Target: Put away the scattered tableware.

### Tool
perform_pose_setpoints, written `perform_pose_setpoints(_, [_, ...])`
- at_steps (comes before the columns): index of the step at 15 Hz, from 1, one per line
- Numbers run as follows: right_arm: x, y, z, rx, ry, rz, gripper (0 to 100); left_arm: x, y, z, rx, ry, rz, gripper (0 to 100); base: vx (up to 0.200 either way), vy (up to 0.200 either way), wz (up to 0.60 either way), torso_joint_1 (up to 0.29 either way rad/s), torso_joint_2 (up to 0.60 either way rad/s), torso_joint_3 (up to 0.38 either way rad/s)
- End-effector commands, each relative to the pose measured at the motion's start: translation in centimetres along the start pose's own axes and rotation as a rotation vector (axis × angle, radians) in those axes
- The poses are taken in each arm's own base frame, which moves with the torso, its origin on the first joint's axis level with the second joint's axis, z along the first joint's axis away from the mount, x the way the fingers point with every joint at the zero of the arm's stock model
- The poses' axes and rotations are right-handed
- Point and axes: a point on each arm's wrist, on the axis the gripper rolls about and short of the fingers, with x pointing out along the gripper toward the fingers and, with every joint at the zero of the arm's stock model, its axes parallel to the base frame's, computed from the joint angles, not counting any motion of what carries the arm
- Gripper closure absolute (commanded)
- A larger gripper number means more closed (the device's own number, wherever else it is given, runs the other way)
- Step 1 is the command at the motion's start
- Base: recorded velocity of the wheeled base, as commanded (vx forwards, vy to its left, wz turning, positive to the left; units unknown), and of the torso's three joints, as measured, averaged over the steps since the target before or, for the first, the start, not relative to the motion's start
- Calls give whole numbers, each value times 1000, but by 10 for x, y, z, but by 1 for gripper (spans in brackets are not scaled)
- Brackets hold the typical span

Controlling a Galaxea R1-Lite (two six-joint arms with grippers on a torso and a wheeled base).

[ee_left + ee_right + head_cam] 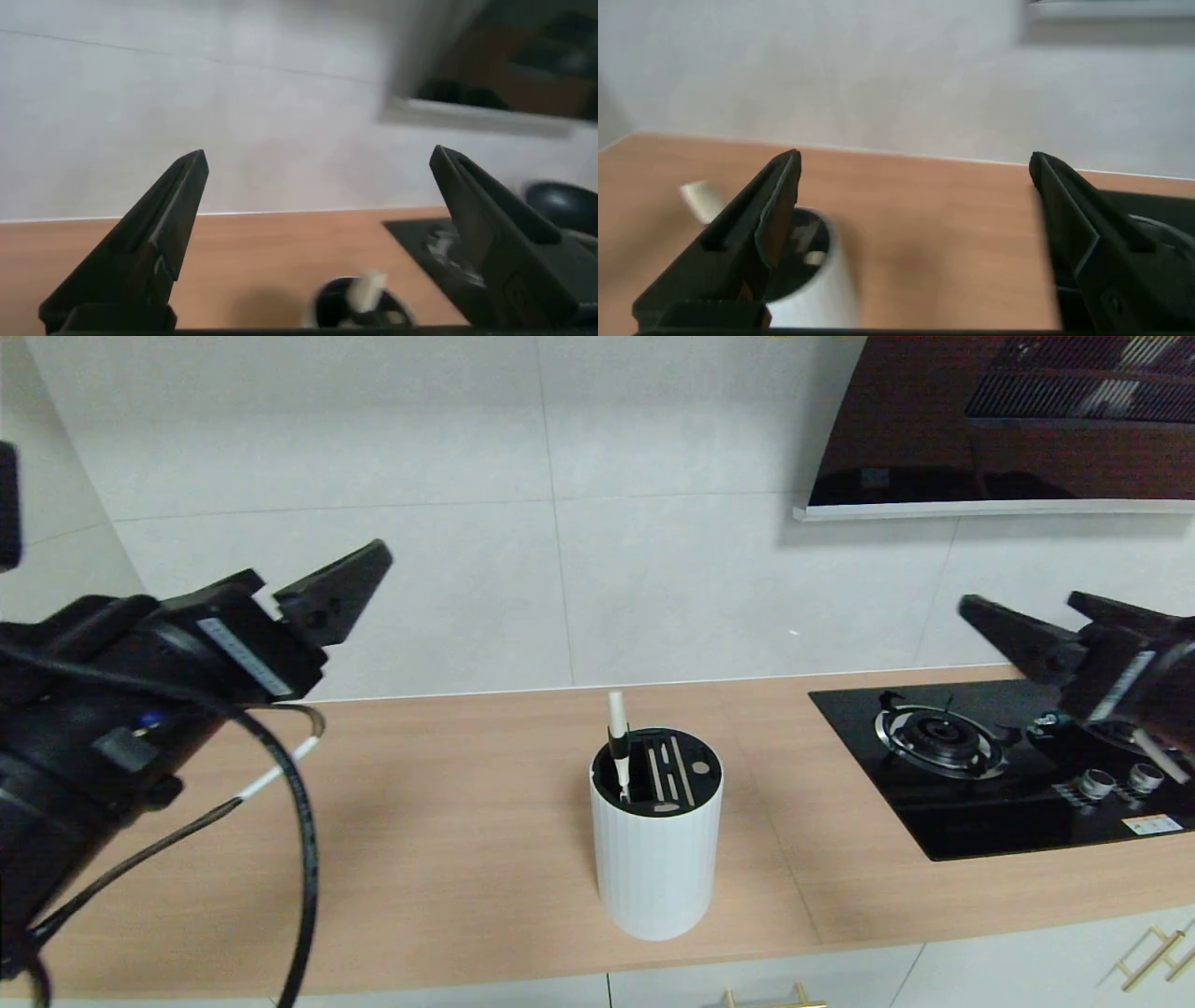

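A white ribbed utensil holder (656,845) with a black slotted top stands on the wooden counter (448,840). One utensil with a white and black handle (618,733) sticks up out of a slot. My left gripper (318,168) is raised to the holder's left, open and empty. My right gripper (915,163) hangs open and empty over the stove side, to the holder's right. The holder's top (360,301) is between the left fingers, farther off. In the right wrist view the holder (817,271) lies behind one finger, with the handle (702,197) leaning out.
A black gas stove (999,765) with burners and knobs is set into the counter at the right. A dark range hood (1008,425) hangs on the tiled wall above it. Drawers with brass handles (1153,952) run below the counter's front edge.
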Motion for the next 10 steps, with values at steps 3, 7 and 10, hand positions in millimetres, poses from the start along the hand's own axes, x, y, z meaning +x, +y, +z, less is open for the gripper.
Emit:
perform_pose_setpoints(3, [-117,-32,14,2,-171,-101,0,-97,46,24,55,-28,71,0,0,0,0,0,0,0])
perform_pose_setpoints(7, [-225,-39,-4,-30,-146,-208,0,-189,73,21,111,-30,138,0,0,0,0,0,0,0])
perform_pose_setpoints(10, [-254,-35,-14,-81,-134,-269,0,-225,76,8,138,-38,174,0,0,0,0,0,0,0])
